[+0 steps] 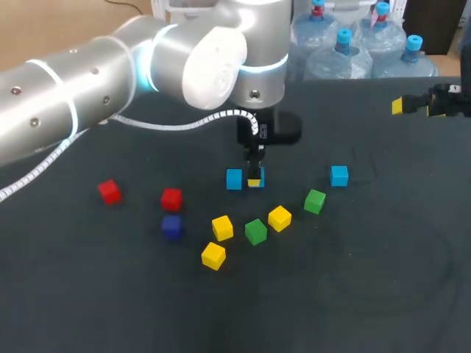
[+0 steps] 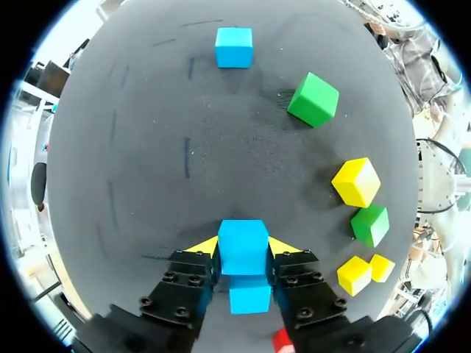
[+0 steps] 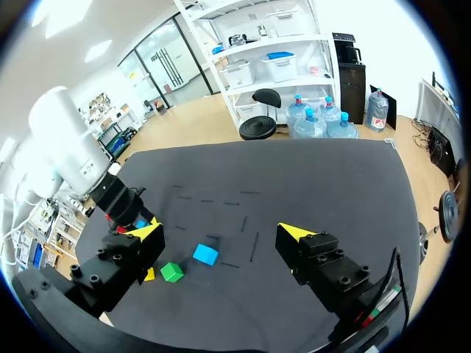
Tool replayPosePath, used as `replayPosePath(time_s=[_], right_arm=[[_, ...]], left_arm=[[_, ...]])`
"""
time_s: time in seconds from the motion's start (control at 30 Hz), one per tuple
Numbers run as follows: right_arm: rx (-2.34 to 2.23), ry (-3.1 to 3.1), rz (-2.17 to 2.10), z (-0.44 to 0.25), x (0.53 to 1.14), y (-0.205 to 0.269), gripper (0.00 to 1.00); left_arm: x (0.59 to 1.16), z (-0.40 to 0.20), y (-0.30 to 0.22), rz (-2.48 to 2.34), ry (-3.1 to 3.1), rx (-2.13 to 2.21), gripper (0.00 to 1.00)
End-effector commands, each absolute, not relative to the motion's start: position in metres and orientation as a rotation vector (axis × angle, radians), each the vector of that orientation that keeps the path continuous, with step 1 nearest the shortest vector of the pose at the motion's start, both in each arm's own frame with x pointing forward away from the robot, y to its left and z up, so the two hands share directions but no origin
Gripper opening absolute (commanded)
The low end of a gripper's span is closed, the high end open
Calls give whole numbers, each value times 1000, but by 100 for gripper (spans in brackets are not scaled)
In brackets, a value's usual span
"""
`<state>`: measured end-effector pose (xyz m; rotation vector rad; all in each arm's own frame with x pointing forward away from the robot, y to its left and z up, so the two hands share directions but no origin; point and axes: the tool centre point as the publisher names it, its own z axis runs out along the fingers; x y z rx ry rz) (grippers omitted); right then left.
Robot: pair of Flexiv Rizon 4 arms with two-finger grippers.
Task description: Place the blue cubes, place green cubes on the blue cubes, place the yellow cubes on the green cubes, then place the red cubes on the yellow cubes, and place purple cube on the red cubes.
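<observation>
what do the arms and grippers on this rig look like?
Left arm: silver rounded links, glowing pale-blue joint rings, white coiled cable running alongside. Left gripper and right gripper: black bolted finger blocks with yellow wedge tips.

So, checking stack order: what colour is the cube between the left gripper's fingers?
Blue; the cube shows best in the left wrist view.

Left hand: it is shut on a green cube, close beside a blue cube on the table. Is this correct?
Not quite. The left hand is shut on a blue cube, not a green one; the left wrist view shows it between the two yellow tips. The rest holds: it sits close beside a second blue cube on the table.
</observation>
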<state>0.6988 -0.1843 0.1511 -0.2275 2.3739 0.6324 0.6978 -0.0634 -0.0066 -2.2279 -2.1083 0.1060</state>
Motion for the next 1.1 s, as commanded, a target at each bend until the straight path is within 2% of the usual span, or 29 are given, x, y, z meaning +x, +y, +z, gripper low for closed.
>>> replayPosePath(time_s=[0.03, 0.13, 0.17, 0.23, 0.27, 0.3, 0.63, 1.1], right_arm=[[-230, 2374, 635, 150, 700, -185, 100], [-230, 2374, 635, 150, 700, -185, 100], [-230, 2374, 635, 150, 700, -185, 100], [-230, 2374, 635, 150, 700, -185, 100], [-230, 2374, 635, 150, 700, -185, 100], [-230, 2374, 635, 150, 700, -185, 100], [-230, 2374, 635, 150, 700, -185, 100], [-230, 2374, 635, 150, 700, -185, 100]], left_arm=[[700, -8, -62, 112, -2106, -2224, 0], [700, -8, -62, 114, -2107, -2224, 0], [700, -8, -62, 114, -2106, -2224, 9], [700, -8, -62, 118, -2106, -2222, 45], [700, -8, -62, 126, -2109, -2217, 81], [700, -8, -62, 130, -2110, -2215, 100], [697, 3, -55, 133, -2190, -2191, 100], [681, 61, 10, -97, -2523, -2011, 100]])
